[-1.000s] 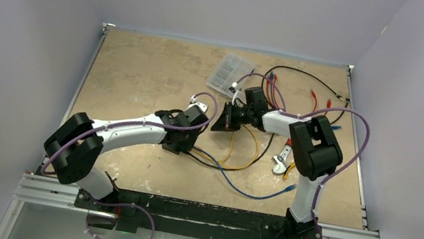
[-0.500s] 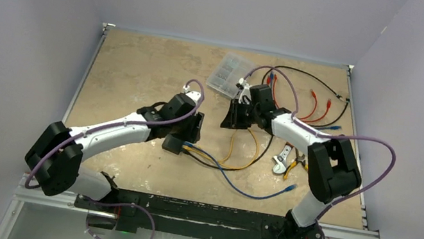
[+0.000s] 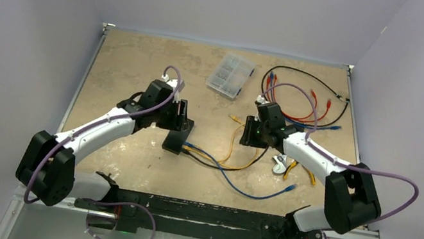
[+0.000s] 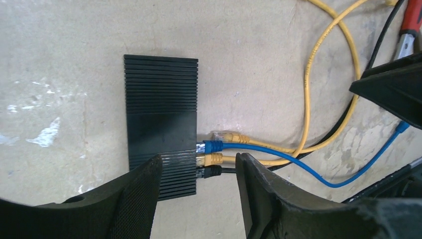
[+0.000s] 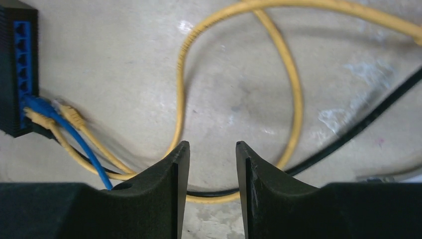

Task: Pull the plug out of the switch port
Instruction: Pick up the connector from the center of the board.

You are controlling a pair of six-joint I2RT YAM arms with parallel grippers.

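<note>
The flat black ribbed switch box lies on the tan bench, sockets facing right. A blue plug, yellow plug and black plug sit in it. A second yellow plug appears to lie loose beside them.

The left arm reaches far and right, elbow bent. The left end effector hovers over the switch box, jaws parted, empty.

The right arm stretches left. The right end effector hangs above the yellow cable loops, jaws parted, empty.

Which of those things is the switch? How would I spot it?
On the tan table, look near the middle, where the blue, yellow and black cables meet. The switch is the flat, ribbed black box they plug into, unlike the clear plastic case farther back.
</note>
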